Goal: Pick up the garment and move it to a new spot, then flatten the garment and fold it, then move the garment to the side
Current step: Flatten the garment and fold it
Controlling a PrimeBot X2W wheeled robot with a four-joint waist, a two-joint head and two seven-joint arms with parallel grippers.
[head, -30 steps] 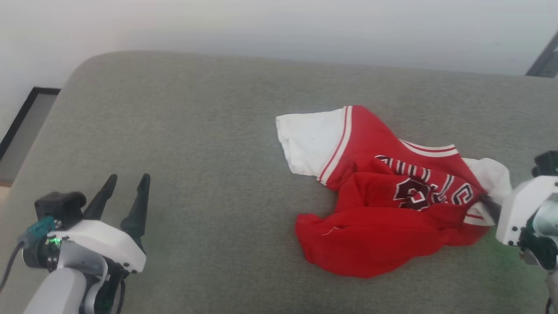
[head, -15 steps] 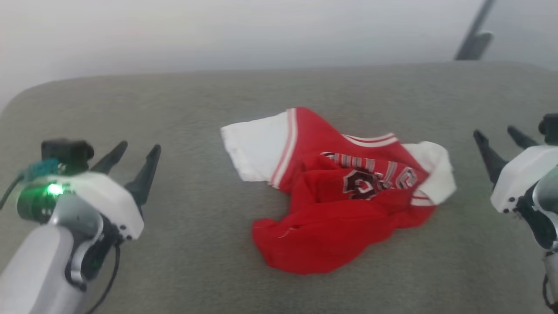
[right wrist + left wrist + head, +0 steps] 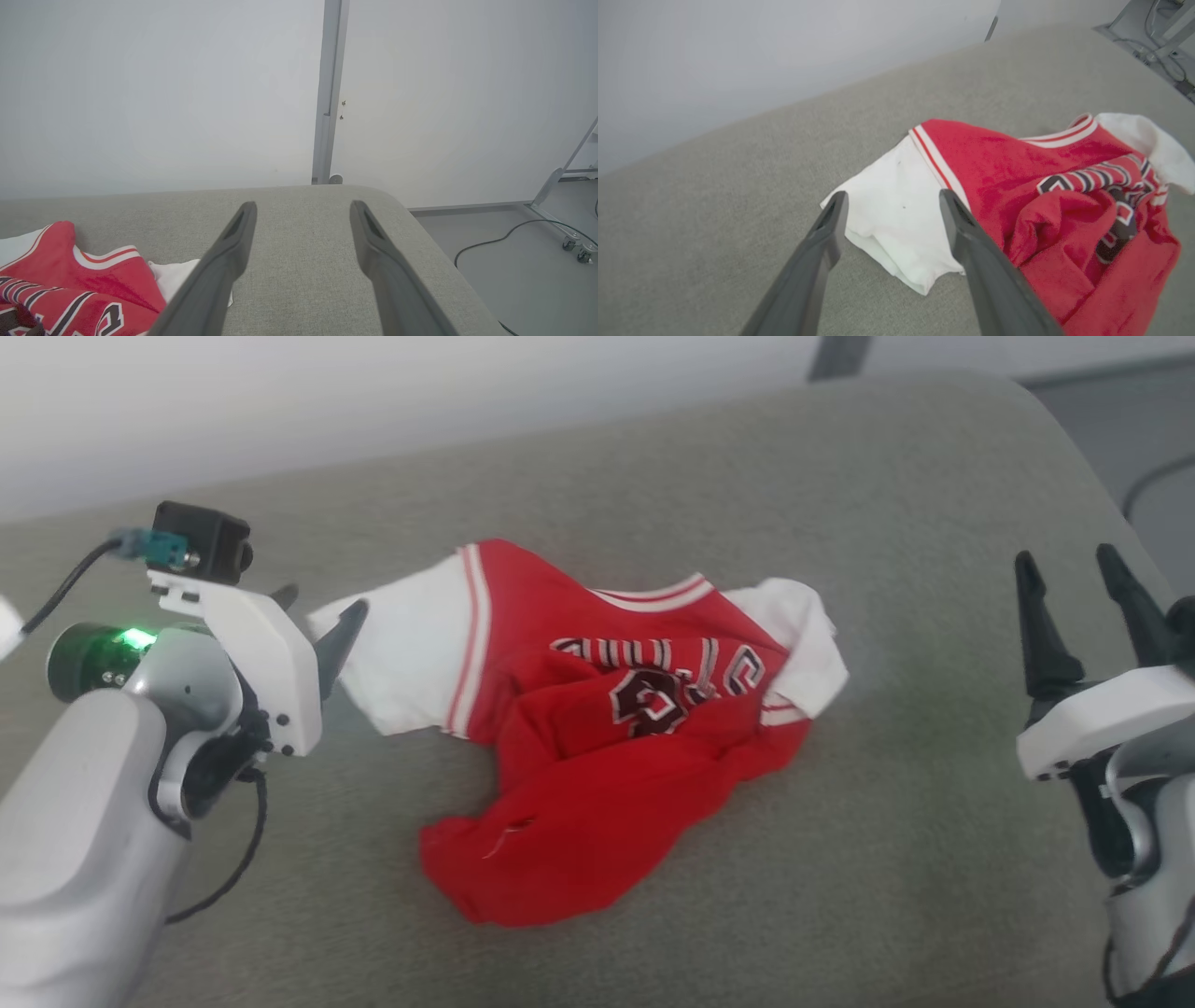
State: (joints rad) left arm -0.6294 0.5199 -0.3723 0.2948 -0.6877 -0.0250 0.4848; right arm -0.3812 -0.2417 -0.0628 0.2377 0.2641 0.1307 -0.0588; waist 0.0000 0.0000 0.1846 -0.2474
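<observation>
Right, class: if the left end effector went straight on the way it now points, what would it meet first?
Most likely the white sleeve of the red jersey: the open left end effector points at it, one finger to each side. How high it is above the cloth is unclear.

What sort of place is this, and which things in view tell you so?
Likely a lab or test room, not a home: a bare white wall with a metal post, a loose cable on the grey floor, and a frame on castors.

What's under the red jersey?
The red jersey lies crumpled on the grey fabric surface. A bunched red fold covers part of its chest lettering; anything else underneath is hidden.
</observation>
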